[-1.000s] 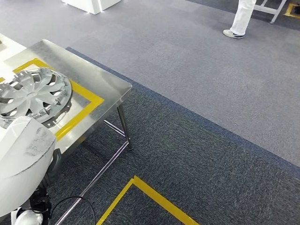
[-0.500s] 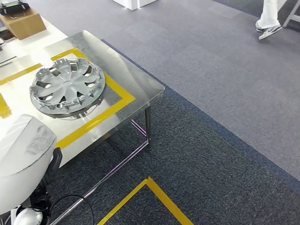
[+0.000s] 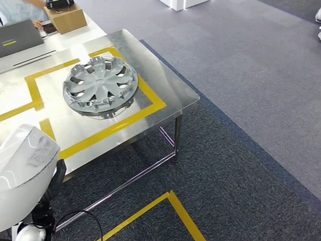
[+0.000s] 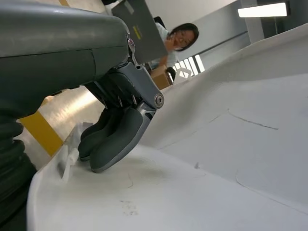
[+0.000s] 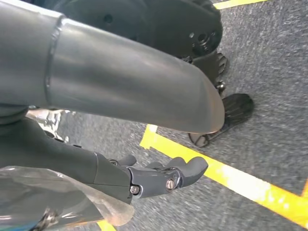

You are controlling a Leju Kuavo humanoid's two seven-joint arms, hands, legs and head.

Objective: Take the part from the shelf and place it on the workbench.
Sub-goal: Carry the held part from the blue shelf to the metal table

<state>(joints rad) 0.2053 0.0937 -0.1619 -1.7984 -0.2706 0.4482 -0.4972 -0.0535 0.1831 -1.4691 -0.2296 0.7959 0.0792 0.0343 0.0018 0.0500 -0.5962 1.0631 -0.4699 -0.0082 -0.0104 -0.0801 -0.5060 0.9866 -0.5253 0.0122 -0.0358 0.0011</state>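
Observation:
A big white moulded part (image 3: 22,170) fills the lower left of the head view, close to my body. In the left wrist view my left hand (image 4: 116,130) grips this white part (image 4: 218,168), with its dark fingers (image 4: 98,139) pressed on the surface near the edge. The steel workbench (image 3: 159,80), marked with yellow tape, stands ahead and to the left. My right hand (image 5: 163,175) hangs above the carpet with its fingers apart and nothing in it.
A silver hubcap (image 3: 99,85) lies inside the yellow square on the workbench. Behind it are a laptop (image 3: 19,35), a cardboard box (image 3: 70,17) and a seated person (image 4: 181,38). Yellow floor tape (image 3: 181,211) crosses the dark carpet in front of the bench.
The camera has turned, so the workbench and hubcap have slid rightwards and further into the picture. The walking person has left at the top right. The white part stays in my left hand.

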